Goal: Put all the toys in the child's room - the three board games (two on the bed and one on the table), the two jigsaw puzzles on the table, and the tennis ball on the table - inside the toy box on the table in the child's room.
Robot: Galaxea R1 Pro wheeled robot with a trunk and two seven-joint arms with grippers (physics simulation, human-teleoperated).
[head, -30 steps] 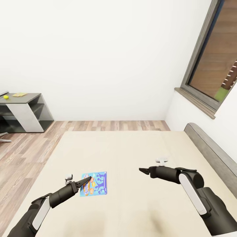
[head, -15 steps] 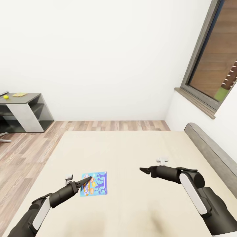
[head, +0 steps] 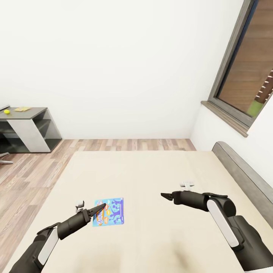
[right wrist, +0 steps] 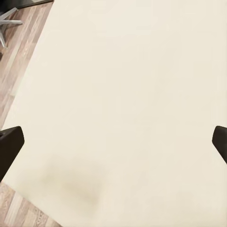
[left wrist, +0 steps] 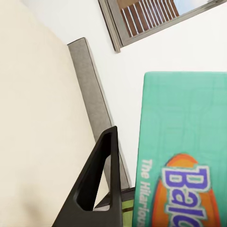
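Observation:
A board game (head: 110,216) with a blue cartoon lid is over the beige bed (head: 151,170), near its front left. My left gripper (head: 99,207) is shut on the game's left edge. In the left wrist view the lid (left wrist: 184,151) looks teal and sits beside one dark finger (left wrist: 114,163), hiding the other. My right gripper (head: 165,196) hovers open over bare mattress (right wrist: 118,94). Far left, the tennis ball (head: 7,111) and a flat yellow thing (head: 22,109) lie on the dark grey table (head: 34,113). The toy box and jigsaw puzzles are out of view.
A grey headboard (head: 242,170) runs along the bed's right side under a dark-framed window (head: 242,76). Wood-plank floor (head: 30,178) lies between the bed and the table. A chair's metal foot (head: 3,160) pokes in at the left edge. A white wall stands behind.

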